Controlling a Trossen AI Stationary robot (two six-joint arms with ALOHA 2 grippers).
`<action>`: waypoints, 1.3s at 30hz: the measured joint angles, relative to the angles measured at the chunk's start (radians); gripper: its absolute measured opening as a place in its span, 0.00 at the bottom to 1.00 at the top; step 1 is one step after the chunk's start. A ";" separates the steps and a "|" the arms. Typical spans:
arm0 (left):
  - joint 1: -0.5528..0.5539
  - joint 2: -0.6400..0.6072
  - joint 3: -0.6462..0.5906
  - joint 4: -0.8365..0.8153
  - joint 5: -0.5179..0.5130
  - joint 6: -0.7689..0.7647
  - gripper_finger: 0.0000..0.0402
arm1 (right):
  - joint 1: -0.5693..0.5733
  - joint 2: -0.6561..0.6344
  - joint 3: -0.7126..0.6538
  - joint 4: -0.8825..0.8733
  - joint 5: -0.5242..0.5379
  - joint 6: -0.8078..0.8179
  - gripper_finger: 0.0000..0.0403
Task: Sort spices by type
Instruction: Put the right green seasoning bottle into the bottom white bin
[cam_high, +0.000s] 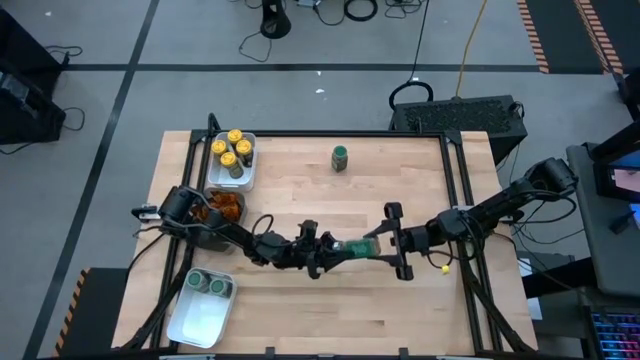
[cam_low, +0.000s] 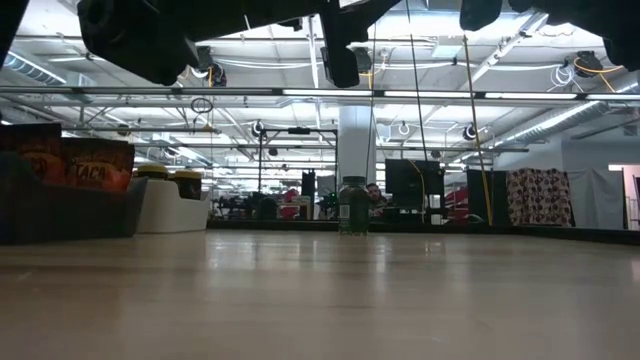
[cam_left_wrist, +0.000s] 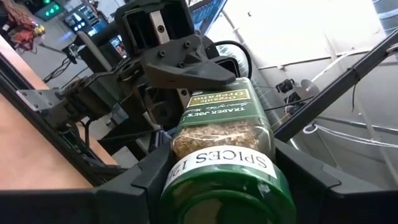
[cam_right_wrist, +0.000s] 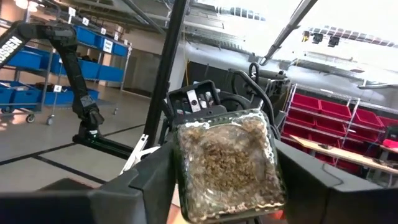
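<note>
A green-lidded spice jar (cam_high: 352, 247) hangs level in the air over the table's near middle, lid toward the table's left. My left gripper (cam_high: 335, 250) is shut on its lid end, and my right gripper (cam_high: 375, 245) stands at its glass bottom end. Another green-lidded jar (cam_high: 341, 157) stands upright on its base at the far middle. Yellow-lidded jars stand in a white tray (cam_high: 247, 170) at the far left. Orange-brown packets lie in a dark tray (cam_high: 212, 238). Two green-lidded jars stand in a white tray (cam_high: 200, 322) at the near left. My left gripper pinches the jar's green lid (cam_left_wrist: 224, 199) between its two fingers (cam_left_wrist: 140, 183), coming roughly level from the table's left, along the jar. The jar lies level, clear of the table. My right gripper has the jar's glass bottom end (cam_right_wrist: 227, 162) between its two fingers (cam_right_wrist: 149, 180), coming roughly level from the table's right. The fingers lie against the jar's two sides.
The three trays line the table's left side. A small yellow object (cam_high: 443, 268) lies near the right arm. Bare wood lies in the table's middle and along its far right, around the lone standing jar (cam_low: 352, 205).
</note>
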 joint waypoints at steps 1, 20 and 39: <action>0.000 0.000 0.000 0.000 0.000 0.002 0.54 | 0.000 0.000 0.000 0.001 0.003 0.001 0.56; 0.014 -0.182 -0.003 -0.338 0.041 0.138 0.53 | 0.004 -0.253 0.000 -0.232 0.000 0.037 0.76; -0.288 -0.812 0.144 -1.686 -0.205 0.003 0.53 | 0.006 -0.360 0.000 -0.502 0.004 0.204 0.76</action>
